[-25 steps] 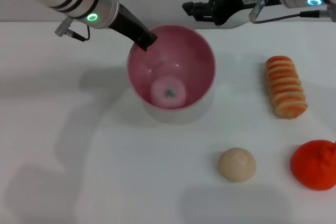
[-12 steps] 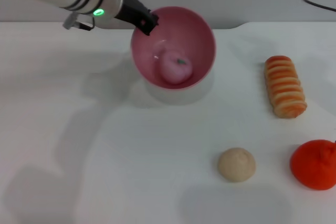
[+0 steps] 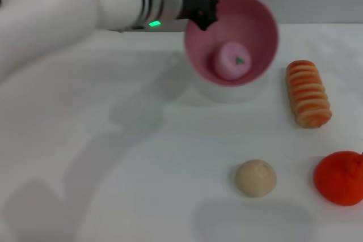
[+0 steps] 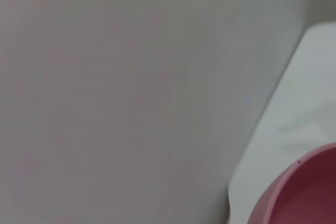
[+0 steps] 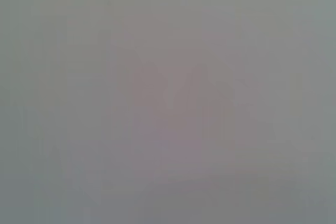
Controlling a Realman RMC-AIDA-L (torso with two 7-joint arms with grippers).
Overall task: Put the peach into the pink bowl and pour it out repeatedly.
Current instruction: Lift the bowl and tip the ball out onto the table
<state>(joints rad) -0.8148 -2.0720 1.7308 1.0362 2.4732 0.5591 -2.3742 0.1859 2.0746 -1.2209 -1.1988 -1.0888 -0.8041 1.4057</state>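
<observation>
Peach: small, round, pale pink, tiny green stem mark facing the camera. It sits inside the pink bowl, low against the near wall. Bowl is plain smooth deep pink plastic, the biggest item in view, tipped so its mouth faces the head camera, lifted off the white tabletop with its shadow underneath. In the left wrist view only a curved piece of pink bowl rim shows, with the tabletop edge and a grey wall behind.

Left pincer is clamped on the bowl's rim at the upper left, black fingers over the edge. Right pincer is not in view anywhere; right wrist view shows only a blank grey field.

Versus 0.5 s ago: bowl and left arm have shifted toward the robot's right and a bit higher, the arm now filling much of the upper left of the head view. Bowl is tipped more toward the camera, and the peach has rolled nearer the lip. Striped orange roll, beige ball and orange-red lumpy fruit are unmoved on the tabletop.
</observation>
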